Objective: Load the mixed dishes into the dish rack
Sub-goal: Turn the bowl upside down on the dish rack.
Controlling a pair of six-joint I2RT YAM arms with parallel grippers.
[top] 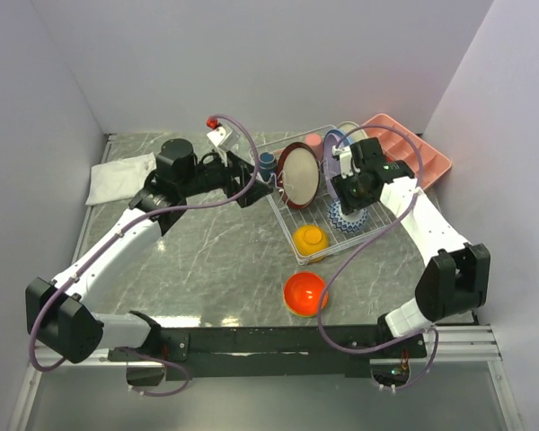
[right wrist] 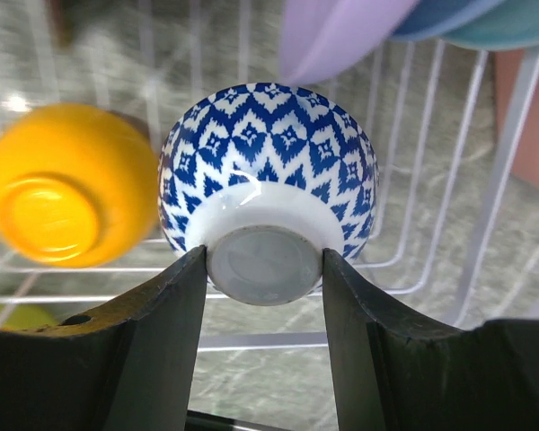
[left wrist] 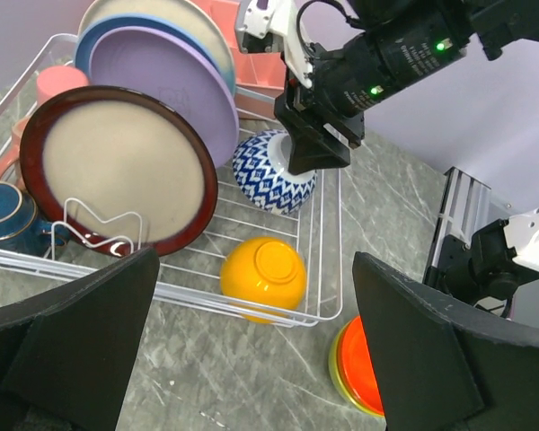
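- The blue patterned bowl [right wrist: 269,171] lies upside down at the near end of the dish rack [left wrist: 328,256]. Only the right wrist view shows us the right gripper [right wrist: 263,259] clamped on its foot ring.
- The yellow bowl [left wrist: 262,277] sits just beside it, also upturned in the rack.
- From the left wrist we see the red-rimmed plate [left wrist: 117,171] and the lavender plate [left wrist: 175,90] standing upright.
- Our left gripper [left wrist: 256,260] hangs with its fingers spread wide, holding nothing.
- Overhead, we see an orange bowl [top: 304,294] on the table, outside the rack.

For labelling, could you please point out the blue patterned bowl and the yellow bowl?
blue patterned bowl [right wrist: 269,153]: right wrist view, on its patterned side.
yellow bowl [left wrist: 268,268]: left wrist view, on its upturned base.
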